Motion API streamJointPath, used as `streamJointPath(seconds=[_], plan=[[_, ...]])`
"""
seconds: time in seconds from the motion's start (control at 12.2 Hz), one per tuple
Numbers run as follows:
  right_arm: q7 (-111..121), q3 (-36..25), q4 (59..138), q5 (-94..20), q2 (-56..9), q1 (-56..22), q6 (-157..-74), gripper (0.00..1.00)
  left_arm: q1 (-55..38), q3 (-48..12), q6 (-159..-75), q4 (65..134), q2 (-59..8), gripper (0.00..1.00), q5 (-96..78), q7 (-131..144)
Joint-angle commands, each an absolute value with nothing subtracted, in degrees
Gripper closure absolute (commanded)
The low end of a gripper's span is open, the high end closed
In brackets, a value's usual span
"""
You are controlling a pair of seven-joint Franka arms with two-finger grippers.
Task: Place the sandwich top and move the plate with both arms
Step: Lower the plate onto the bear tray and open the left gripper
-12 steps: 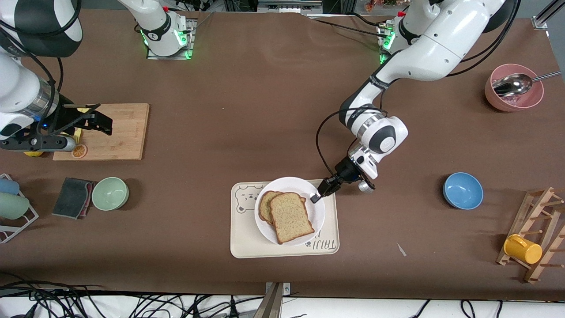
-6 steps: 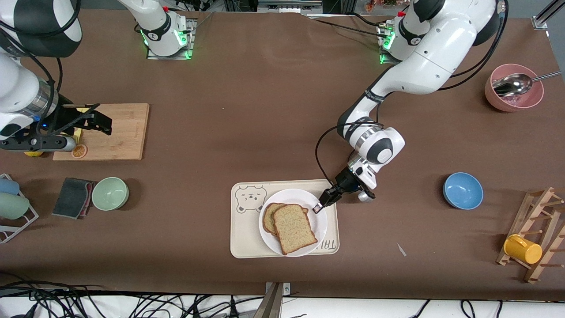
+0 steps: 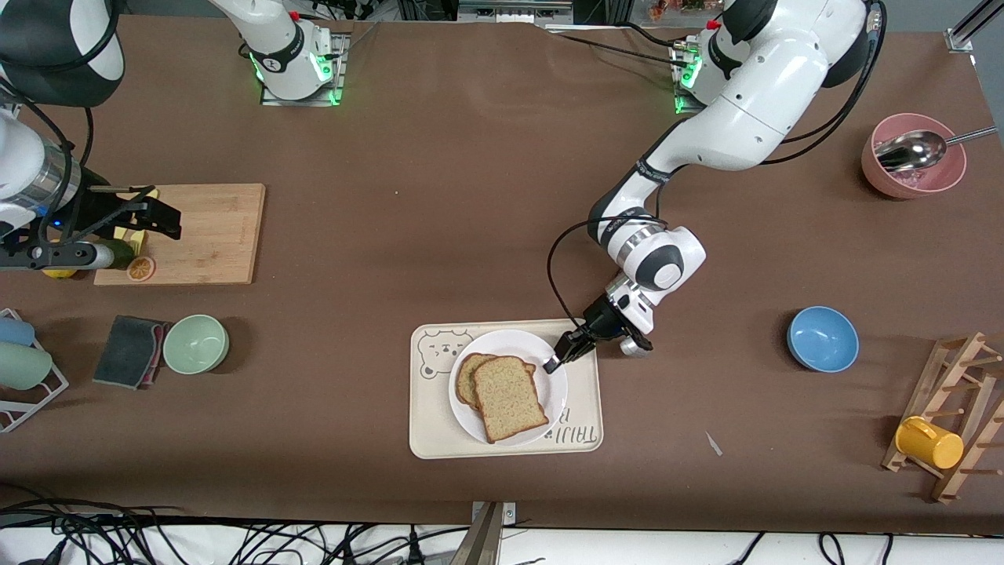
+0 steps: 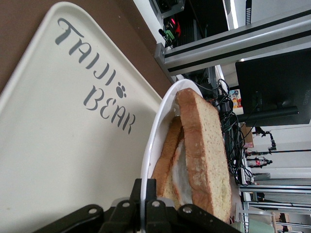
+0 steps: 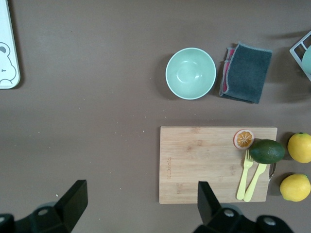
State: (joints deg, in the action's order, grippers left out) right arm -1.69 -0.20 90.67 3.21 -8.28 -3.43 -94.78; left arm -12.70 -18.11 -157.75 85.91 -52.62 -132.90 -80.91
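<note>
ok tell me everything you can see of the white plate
The plate is round, white and glossy, like ceramic or melamine. It sits on the cream bear-print tray, tilted in the left wrist view. It carries a stacked sandwich, the top slice offset over the lower one. The left end effector is shut on its rim, at the edge toward the left arm's end.

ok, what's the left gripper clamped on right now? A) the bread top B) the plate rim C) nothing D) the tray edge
B: the left gripper is shut on the plate at its rim, and the left wrist view shows its fingers either side of the white edge, with the bread top lying untouched on the plate.
</note>
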Motion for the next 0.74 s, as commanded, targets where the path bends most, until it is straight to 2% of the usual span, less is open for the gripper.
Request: streamJointPath(seconds=[0.0, 0.41, 0.49, 0.57, 0.65], plan=[[-0.7, -0.1, 90.3, 3.4, -7.2, -3.3, -93.3, 0.0, -13.4, -17.7, -158.4, 83.6, -54.0, 0.93, -134.6, -81.3], [-0.9, -0.8, 90.3, 3.1, -6.3, -3.3, -92.7, 0.0, -14.3, -17.0, -158.4, 83.6, -54.6, 0.93, -134.7, -81.3], [-1.0, -0.8, 90.3, 2.3, -6.3, -3.3, -92.8, 0.0, -14.4, -16.7, -158.4, 83.6, -54.7, 0.83, -134.7, -81.3], [-1.4, -0.5, 90.2, 2.0, -6.2, -3.3, -92.7, 0.0, -14.3, -16.5, -158.4, 83.6, -54.7, 0.61, -134.6, -81.3], [-1.7, -0.4, 90.3, 2.0, -5.9, -3.3, -92.6, 0.0, -14.4, -16.5, -158.4, 83.5, -54.7, 0.56, -134.6, -81.3]])
